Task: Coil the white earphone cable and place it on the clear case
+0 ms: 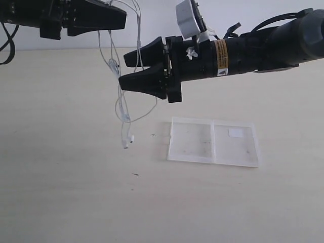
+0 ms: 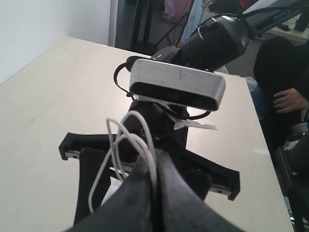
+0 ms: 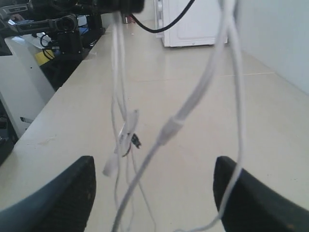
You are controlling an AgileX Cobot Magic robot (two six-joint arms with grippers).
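Note:
The white earphone cable [image 1: 123, 118] hangs in loose loops above the table, its earbuds [image 1: 127, 141] lowest. High at the left, my left gripper [image 1: 123, 20] is shut on the cable's upper strands [image 2: 126, 140], which come out between its closed fingertips [image 2: 145, 166]. My right gripper [image 1: 124, 71] is open and level with the hanging strands, which pass between its spread fingers [image 3: 77, 193]; the inline piece [image 3: 172, 124] dangles in that gap. The clear case [image 1: 212, 143] lies flat on the table to the lower right, with its white sticker [image 1: 235, 132] on the right panel.
The right arm [image 1: 253, 50] stretches across above the case, and its wrist camera [image 2: 178, 87] faces the left gripper. A pale table [image 1: 66, 202] carries the case. A person [image 2: 285, 92] and equipment stand beyond the table's near and right edges.

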